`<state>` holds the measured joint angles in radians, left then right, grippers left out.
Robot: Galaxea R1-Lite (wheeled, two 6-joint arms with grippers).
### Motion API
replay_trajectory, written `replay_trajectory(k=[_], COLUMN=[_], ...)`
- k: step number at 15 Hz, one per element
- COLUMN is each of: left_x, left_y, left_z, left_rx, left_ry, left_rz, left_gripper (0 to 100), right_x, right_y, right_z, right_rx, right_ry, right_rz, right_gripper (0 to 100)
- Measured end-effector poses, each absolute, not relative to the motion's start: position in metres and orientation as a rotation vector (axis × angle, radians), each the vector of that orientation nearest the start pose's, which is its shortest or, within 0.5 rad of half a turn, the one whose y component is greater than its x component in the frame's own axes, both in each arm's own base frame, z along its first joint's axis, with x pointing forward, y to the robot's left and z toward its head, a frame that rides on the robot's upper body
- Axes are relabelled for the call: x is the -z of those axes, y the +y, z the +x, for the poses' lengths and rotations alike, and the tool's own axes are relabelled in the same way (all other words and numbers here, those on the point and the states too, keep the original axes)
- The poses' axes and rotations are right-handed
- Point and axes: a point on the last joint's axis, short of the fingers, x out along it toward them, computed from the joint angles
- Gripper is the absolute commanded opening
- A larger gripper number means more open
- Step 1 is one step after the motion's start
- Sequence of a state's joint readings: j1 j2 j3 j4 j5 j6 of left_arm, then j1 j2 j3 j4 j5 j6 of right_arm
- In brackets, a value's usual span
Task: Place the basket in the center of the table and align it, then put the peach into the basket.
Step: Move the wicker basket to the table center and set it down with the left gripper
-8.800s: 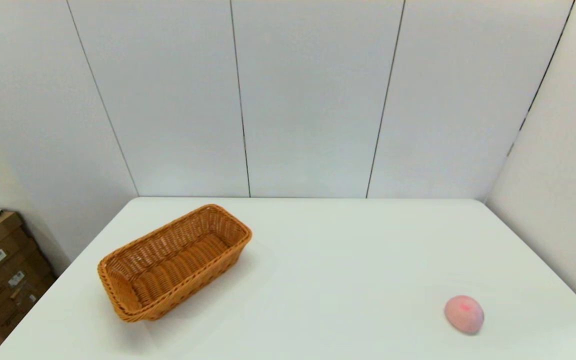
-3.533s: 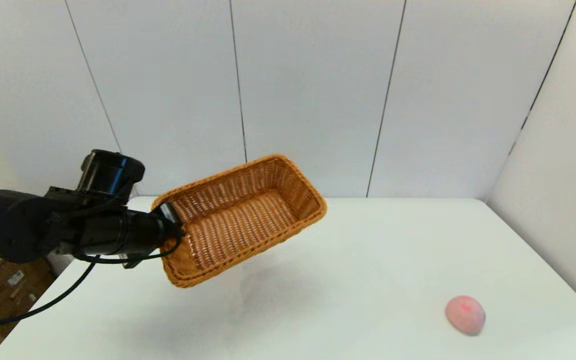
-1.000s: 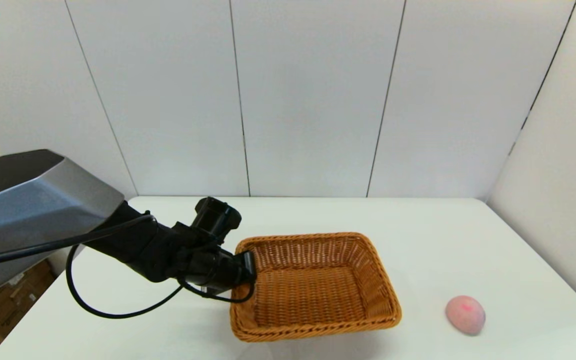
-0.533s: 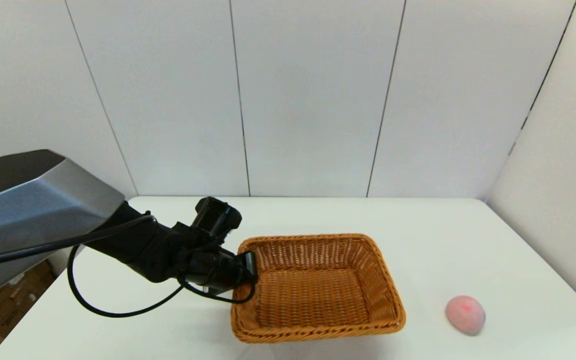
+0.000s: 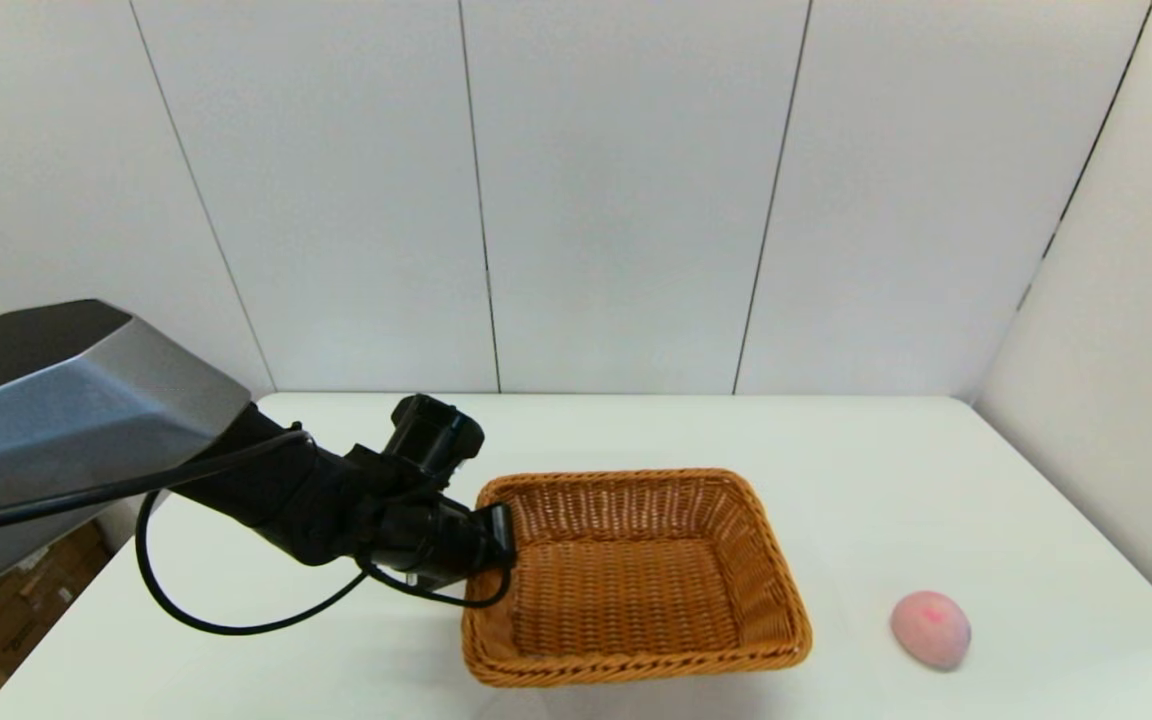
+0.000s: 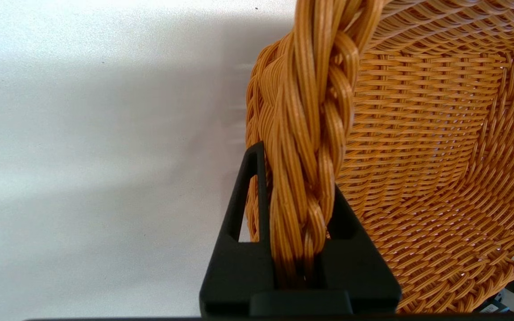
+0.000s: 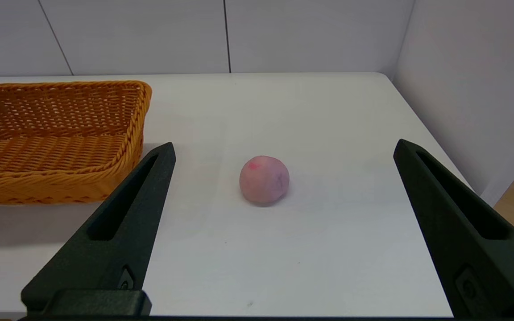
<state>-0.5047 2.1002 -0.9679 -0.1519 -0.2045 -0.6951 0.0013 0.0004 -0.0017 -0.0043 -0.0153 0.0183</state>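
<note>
My left claw (image 6: 299, 196) pinches the braided rim of the rectangular orange-brown woven wicker basket (image 5: 636, 575).
The basket sits on the smooth white table (image 5: 886, 480); the small round pale pink peach (image 5: 929, 628) lies right of it, ahead of my wide-spread right claw (image 7: 283, 149).

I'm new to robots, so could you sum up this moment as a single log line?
left gripper: shut on basket rim | basket: mid-table | peach: on table, outside basket | right gripper: open, facing peach
</note>
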Motion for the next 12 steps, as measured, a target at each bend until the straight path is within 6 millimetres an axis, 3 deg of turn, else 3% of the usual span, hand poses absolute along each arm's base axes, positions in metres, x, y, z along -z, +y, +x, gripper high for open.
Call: replay_trajectory(k=[6,7,12], left_x=[-0.0512,-0.0515,-0.0497], left_y=[-0.1776,-0.1774,-0.1775], left_z=[0.299,0.2987,0.2987], left_rx=[0.319,0.319,0.317], left_ry=[1.176,1.176,1.18], left_rz=[-0.464,-0.464,-0.462], left_gripper=[0,100,100], right_x=[-0.0764,-0.0764,-0.0764], right_y=[-0.0004,-0.0004,-0.0004], right_z=[-0.0229,-0.0229,-0.0229], right_rx=[0.014,0.014,0.014], right_ry=[-0.005,-0.005,-0.005], right_rz=[0.018,0.018,0.018], right_gripper=[100,100,100])
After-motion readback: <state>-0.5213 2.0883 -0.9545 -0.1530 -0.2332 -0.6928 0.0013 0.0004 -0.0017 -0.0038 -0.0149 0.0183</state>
